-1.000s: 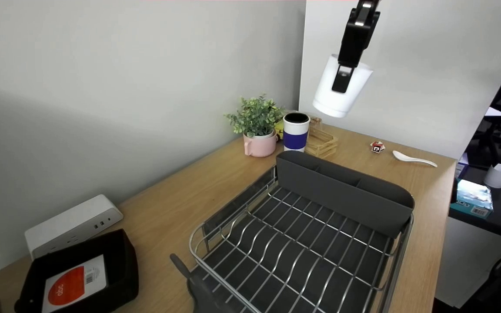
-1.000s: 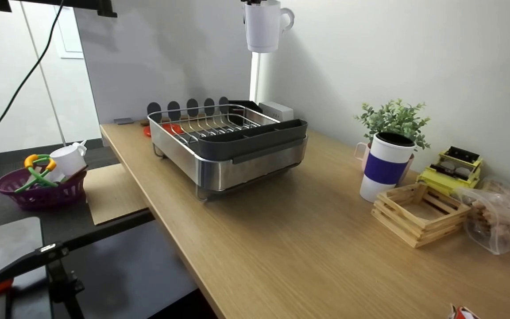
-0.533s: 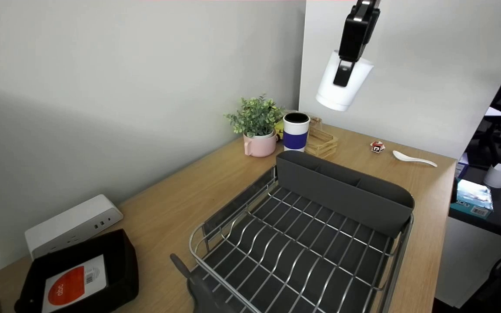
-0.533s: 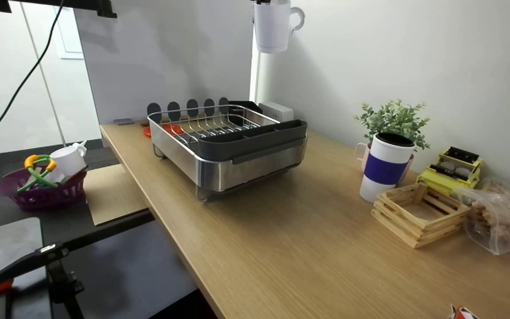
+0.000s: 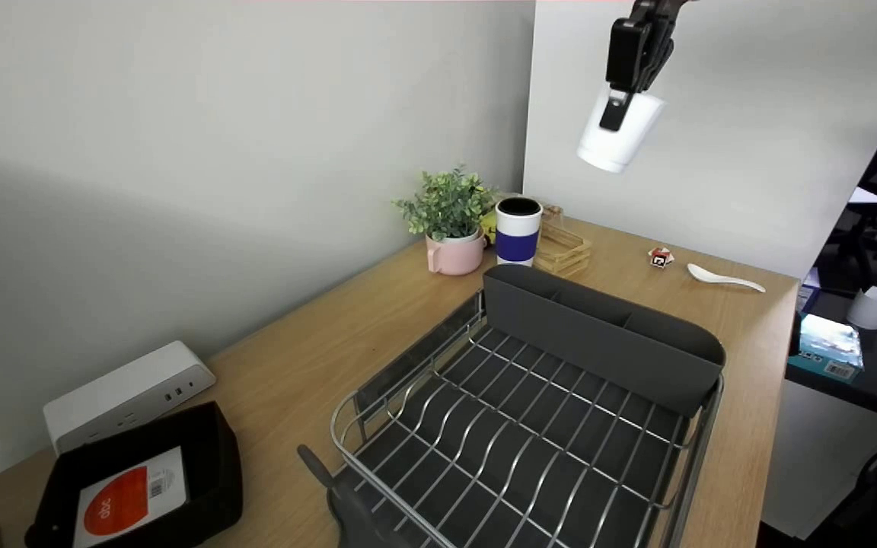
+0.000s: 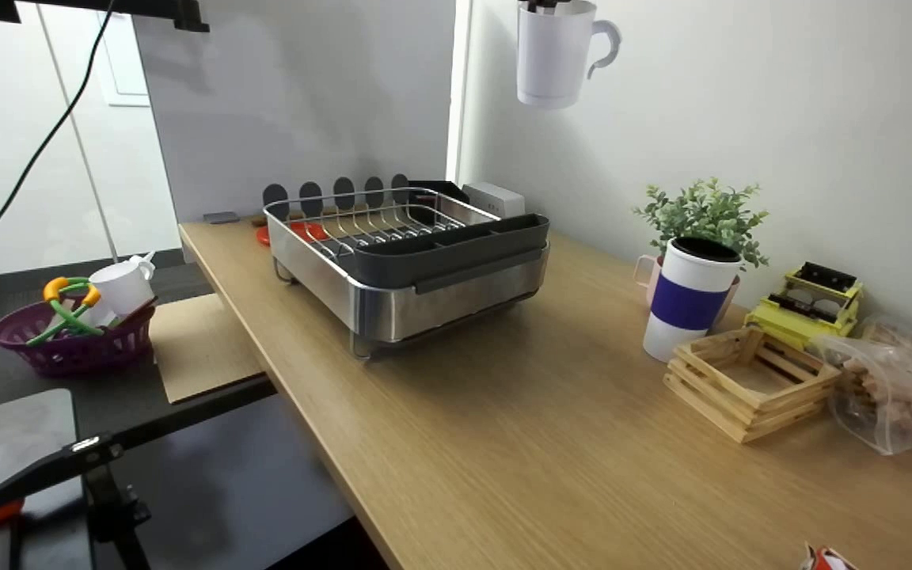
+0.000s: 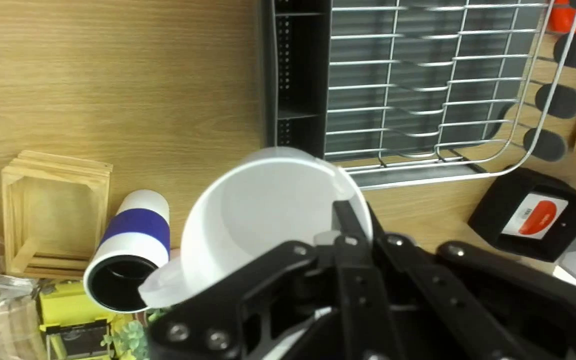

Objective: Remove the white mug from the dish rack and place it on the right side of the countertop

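- Displaced since the earlier frame: the white mug point(image 5: 626, 141) and, with it, the gripper point(image 7: 358, 214). In both exterior views we find the pair farther toward the right of the picture, while the dish rack point(image 6: 456, 307) keeps its place.
- White mug, appearance: plain, smooth and cylindrical, narrowing slightly toward the base, just above which a faint line rings the wall. We note a curved handle point(image 6: 615, 41) at its side. In the wrist view we look past the rim into a pale, unpatterned interior; the handle is blurred there.
- White mug, position: in the air above the countertop point(image 6: 519, 443), rim uppermost, touching neither countertop nor dish rack. We see its base point(image 5: 602, 159) tilted toward the lower left in an exterior view.
- Gripper: clamped on the wall of the white mug, one finger point(image 7: 346, 220) inside the rim and its partner against the outside.
- Dish rack: standing on the countertop, with a metal wire grid and a three-compartment utensil caddy point(image 5: 598, 350) along one end.
- Surroundings: we identify a blue-banded white tumbler point(image 6: 685, 301) just beside a slatted wooden crate point(image 6: 792, 405), a pink mug point(image 5: 456, 257) holding a leafy plant point(image 5: 448, 204), and a white spoon point(image 5: 716, 278).
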Motion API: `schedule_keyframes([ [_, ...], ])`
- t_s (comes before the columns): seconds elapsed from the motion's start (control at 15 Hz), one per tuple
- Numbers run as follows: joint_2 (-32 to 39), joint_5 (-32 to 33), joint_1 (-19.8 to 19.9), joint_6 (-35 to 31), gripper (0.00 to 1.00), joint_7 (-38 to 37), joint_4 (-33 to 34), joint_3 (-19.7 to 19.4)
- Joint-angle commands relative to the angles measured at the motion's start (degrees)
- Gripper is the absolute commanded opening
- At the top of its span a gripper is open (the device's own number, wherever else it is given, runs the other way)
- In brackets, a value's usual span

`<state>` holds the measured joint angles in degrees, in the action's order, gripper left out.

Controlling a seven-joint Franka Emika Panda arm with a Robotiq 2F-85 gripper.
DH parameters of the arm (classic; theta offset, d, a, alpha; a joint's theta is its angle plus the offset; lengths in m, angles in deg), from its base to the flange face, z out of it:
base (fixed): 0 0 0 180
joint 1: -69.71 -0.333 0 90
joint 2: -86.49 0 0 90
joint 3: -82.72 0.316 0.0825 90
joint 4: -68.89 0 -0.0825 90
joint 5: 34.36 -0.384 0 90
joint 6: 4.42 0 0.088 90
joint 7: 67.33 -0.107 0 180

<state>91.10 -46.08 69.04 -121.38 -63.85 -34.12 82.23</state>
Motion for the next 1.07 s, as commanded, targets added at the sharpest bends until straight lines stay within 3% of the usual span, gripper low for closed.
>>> schedule_keyframes([
  [0.0, 5.2, -3.2, 2.4, 2.2, 0.01, 0.9, 4.2, -1.1],
  [0.6, 18.7, -4.5, 7.1, 5.3, 0.01, -1.1, 14.5, -1.9],
  [0.73, 18.5, -4.2, 7.3, 7.4, 0.01, -1.7, 14.5, -1.6],
  [1.0, 18.0, -3.2, 6.8, 5.7, 0.02, -1.6, 13.0, -1.6],
])
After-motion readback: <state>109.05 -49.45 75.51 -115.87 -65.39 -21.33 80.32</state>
